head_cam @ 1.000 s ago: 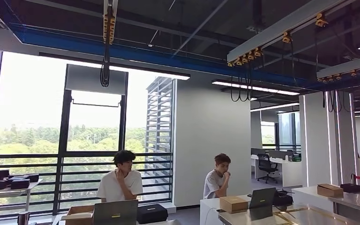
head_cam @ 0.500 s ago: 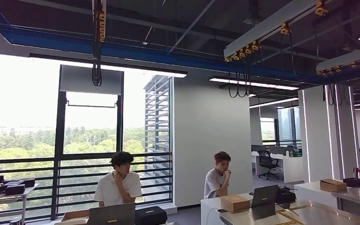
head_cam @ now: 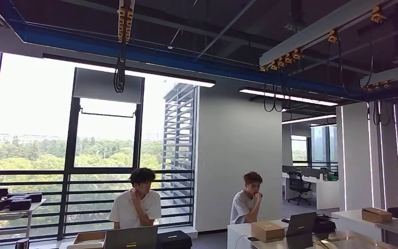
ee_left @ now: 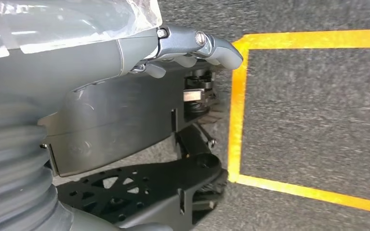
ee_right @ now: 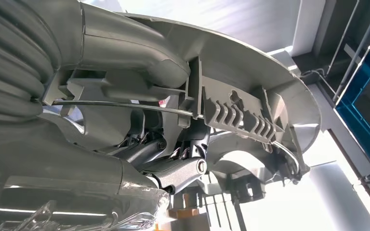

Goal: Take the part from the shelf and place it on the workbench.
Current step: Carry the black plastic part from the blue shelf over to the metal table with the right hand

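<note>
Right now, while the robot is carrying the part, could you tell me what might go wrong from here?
The grey moulded part reaches well beyond the right hand that grips it, so it might twist or slip in that grasp. The head view points high and catches the workbench only at its lower edge, so placement may be misjudged. Two people sit at laptops nearby, and the wide part could clip something during a turn.
</note>
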